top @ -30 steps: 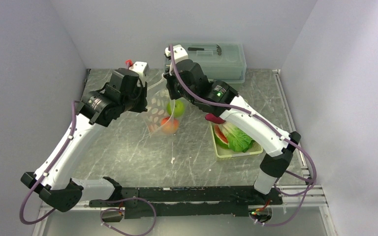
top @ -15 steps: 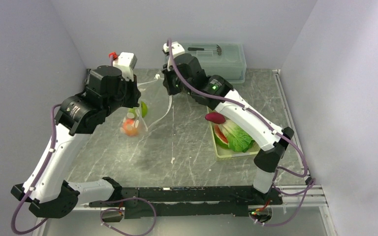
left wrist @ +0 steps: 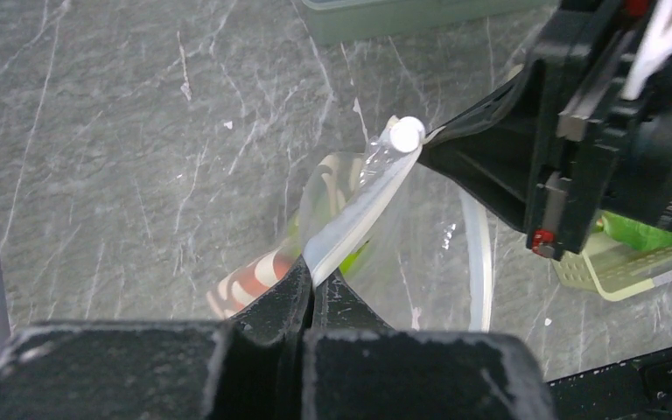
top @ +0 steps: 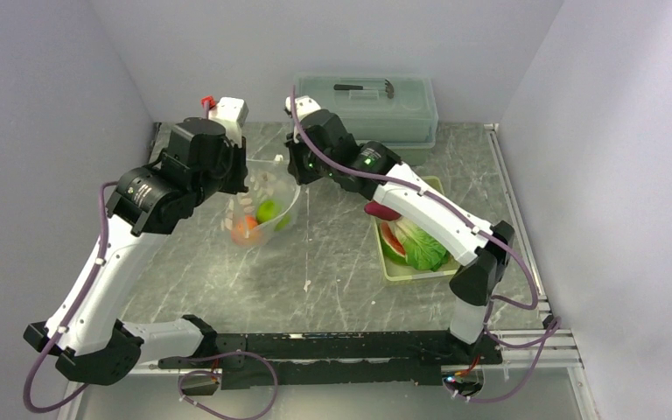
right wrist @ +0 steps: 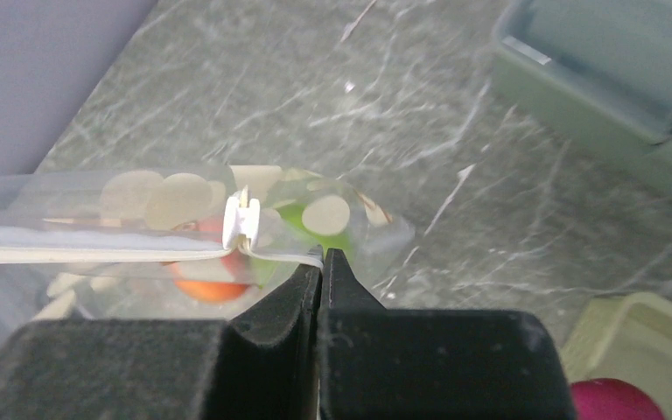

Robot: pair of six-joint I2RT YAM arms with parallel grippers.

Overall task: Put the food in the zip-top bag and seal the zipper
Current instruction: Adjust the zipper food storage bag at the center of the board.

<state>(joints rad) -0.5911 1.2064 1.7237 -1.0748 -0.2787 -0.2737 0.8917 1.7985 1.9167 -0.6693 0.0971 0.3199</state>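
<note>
Grey marble [top: 350,280] lay beneath the bag [top: 267,203], swung back toward frame centre, its zipper [left wrist: 359,206] stretched between left gripper [left wrist: 311,282] and right gripper [right wrist: 322,262], both clenched on it; lettuce [top: 424,249] stayed in the tray [top: 416,277], but sealing looked next.

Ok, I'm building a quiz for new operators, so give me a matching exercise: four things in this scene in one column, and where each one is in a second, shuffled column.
Things:
1. orange-red fruit
2. lettuce
3. lidded box
4. zip-top bag

Places:
A. at the back edge of the table
B. inside the bag
C. pinched by the left gripper and right gripper
D. in the yellow-green tray

Pairs: 1-B, 2-D, 3-A, 4-C.
</note>
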